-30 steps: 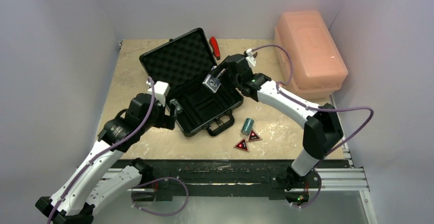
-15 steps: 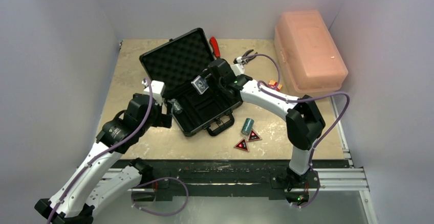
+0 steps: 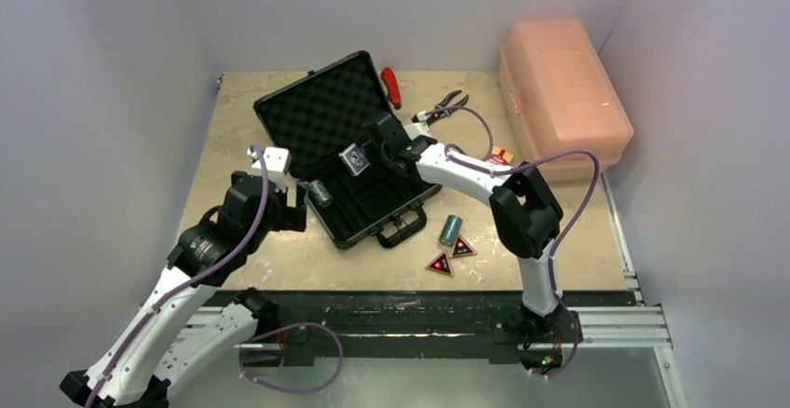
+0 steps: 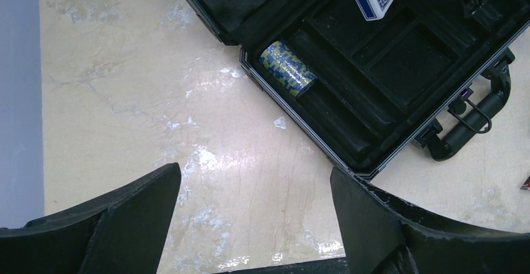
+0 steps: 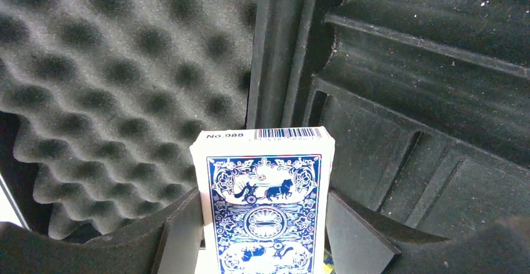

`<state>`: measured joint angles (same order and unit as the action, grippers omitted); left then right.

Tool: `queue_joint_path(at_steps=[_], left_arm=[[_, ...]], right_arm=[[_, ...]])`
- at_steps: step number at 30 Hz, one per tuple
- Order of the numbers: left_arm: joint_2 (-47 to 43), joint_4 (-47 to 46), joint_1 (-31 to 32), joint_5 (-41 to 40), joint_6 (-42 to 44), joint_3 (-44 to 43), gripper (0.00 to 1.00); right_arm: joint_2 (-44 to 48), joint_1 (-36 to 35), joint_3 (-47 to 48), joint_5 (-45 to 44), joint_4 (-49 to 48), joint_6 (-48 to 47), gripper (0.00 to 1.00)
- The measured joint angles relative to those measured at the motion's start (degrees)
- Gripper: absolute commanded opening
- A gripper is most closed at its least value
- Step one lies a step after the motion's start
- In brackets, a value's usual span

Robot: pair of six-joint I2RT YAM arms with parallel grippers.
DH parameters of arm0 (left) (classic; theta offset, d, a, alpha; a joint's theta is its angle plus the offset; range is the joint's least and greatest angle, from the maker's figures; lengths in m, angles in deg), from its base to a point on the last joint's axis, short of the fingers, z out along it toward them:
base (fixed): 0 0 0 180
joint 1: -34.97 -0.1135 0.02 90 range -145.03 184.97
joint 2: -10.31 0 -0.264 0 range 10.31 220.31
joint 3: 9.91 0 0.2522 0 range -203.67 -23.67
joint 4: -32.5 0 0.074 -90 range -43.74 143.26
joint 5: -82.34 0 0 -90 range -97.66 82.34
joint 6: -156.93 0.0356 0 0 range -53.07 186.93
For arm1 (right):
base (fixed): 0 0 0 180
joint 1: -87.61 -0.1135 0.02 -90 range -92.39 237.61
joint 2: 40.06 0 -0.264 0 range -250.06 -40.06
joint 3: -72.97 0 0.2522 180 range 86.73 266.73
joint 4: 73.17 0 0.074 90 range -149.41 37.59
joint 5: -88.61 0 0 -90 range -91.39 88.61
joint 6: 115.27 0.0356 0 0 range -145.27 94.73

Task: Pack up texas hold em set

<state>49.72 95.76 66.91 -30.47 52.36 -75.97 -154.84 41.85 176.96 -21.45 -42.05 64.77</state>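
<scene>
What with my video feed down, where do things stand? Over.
Right gripper shut on blue deck, over open briefcase. Left gripper open, empty. One chip roll slotted; second roll, two triangles on table. Nothing blocking.

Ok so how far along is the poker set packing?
One chip roll already sits in the briefcase tray. The right gripper holds the blue deck over it. Left on the table: a teal roll, two triangles, the orange-red deck. The lid is open.

A large pink plastic box [image 3: 564, 91], lid shut, sits at the far right of the beige marbled tabletop [image 3: 238, 119]. A red-handled tool [image 3: 391, 86] and dark metal pliers [image 3: 442, 105] lie left of it, apart.
</scene>
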Motion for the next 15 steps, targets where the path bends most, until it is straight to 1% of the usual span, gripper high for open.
queue_joint_path(at_steps=[15], left_arm=[[0.0,0.07,-0.02,0.02,0.0,0.0,0.89]], right_arm=[[-6.78,-0.85,4.48,-0.42,2.14,2.49,0.36]])
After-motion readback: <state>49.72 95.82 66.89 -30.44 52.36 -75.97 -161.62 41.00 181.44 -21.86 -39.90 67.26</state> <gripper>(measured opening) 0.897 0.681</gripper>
